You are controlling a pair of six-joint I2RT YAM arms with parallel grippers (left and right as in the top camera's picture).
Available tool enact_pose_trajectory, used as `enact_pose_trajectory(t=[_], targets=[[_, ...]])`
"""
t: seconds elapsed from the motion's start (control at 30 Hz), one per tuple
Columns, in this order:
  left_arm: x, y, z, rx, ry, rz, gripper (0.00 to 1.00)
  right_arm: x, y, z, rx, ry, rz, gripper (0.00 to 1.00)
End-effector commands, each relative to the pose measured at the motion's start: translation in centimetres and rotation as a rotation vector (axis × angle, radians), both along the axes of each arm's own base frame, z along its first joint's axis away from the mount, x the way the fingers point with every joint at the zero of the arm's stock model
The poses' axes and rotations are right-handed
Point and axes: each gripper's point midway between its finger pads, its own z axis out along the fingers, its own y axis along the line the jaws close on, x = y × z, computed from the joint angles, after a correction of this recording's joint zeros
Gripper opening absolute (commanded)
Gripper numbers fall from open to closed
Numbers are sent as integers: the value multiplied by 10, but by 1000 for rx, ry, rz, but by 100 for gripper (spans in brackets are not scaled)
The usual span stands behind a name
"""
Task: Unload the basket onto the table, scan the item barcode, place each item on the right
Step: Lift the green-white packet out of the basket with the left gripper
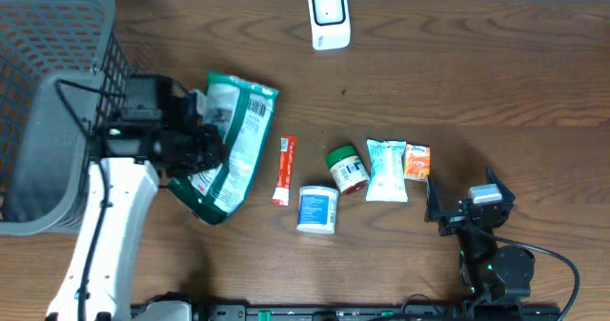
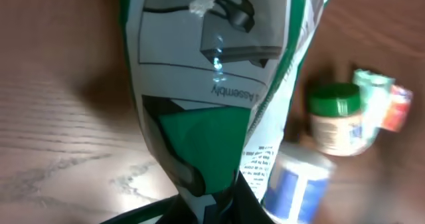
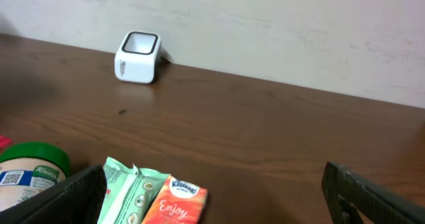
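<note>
The green bag (image 2: 192, 137) is pinched tight in the left claw (image 1: 202, 152). The right claw (image 1: 465, 204) is wide apart and empty. The scanner (image 1: 329, 17) is well away, so scanning is not done yet.

"Assembly" on green-white bag (image 2: 199, 117), "Kleenex Enjoy" on orange pack (image 3: 176, 201)

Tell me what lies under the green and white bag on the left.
Only wooden table shows around the green and white bag, shut in the left gripper. The spot directly beneath is covered.
</note>
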Motion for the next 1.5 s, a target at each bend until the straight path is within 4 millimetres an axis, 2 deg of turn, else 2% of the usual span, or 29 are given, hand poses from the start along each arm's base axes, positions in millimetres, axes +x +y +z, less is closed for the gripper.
enact_pose_trajectory(t=[0.0, 0.17, 0.4, 1.0, 1.07, 1.13, 1.2, 1.3, 1.47], targets=[[-2, 13, -34, 125, 42, 145, 7, 0, 2, 0, 14, 3, 8, 99], [4, 10, -59, 124, 12, 189, 8, 0, 2, 0, 14, 3, 8, 99], [2, 10, -87, 111, 20, 224, 7, 0, 2, 0, 14, 3, 8, 99], [-9, -1, -134, 72, 185, 201, 7, 0, 2, 0, 14, 3, 8, 99], [-8, -1, -134, 74, 180, 190, 17, 0, 2, 0, 14, 3, 8, 99], [-7, -1, -131, 73, 170, 189, 43, 0, 2, 0, 14, 3, 8, 99], [-4, -1, -124, 70, 153, 189, 56, 0, 2, 0, 14, 3, 8, 99], [7, -2, -103, 67, 94, 174, 66, 0, 2, 0, 14, 3, 8, 99], [23, -4, -59, 46, -33, 170, 70, 0, 2, 0, 14, 3, 8, 99]])
